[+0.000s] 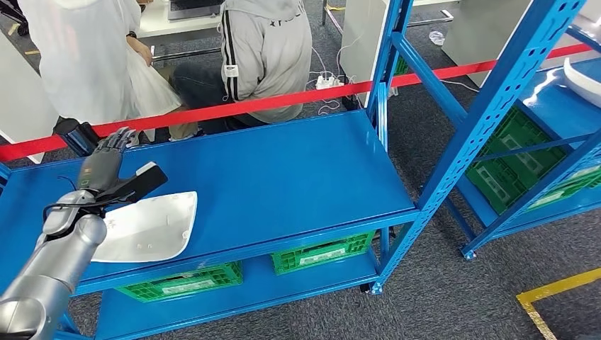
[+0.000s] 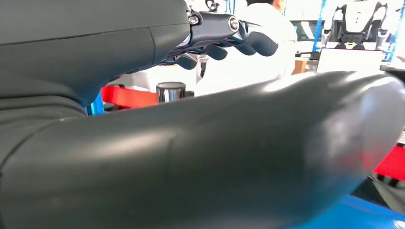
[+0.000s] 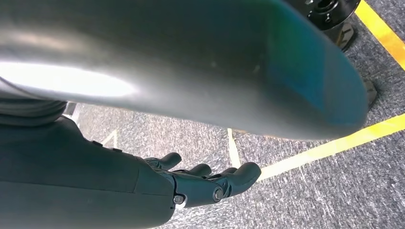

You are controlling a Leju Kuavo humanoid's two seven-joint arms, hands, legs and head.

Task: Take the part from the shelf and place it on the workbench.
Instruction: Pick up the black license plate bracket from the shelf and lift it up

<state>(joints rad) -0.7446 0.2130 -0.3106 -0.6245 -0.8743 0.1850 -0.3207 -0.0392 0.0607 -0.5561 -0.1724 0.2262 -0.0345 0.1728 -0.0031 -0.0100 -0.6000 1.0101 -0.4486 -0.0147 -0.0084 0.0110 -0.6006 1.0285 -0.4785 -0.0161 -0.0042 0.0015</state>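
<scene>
Our main worry is the part (image 1: 145,227) slipping off the workbench (image 1: 283,177). It lies flat at the near edge of the blue top, and its lower rim looks to reach that edge, so any brush from our left arm could push it over. Our left hand (image 1: 106,166) hangs just above the part's far corner with fingers spread and nothing in them. Whether the thumb touches the part we cannot tell. A careless pull-back is the likely cause of trouble, so we judge a straight lift safest.

Our right hand (image 3: 200,183) hangs low over grey carpet marked with yellow tape, fingers loosely apart and gripping nothing.

The part is a white, smooth, shallow shell with rounded corners, broad at one end and narrowing toward the other. It looks thin, light and glossy, which we judge makes it easy to slide on the painted top.

Another white shell (image 1: 582,81) rests on the shelf (image 1: 560,106) to our right.
</scene>
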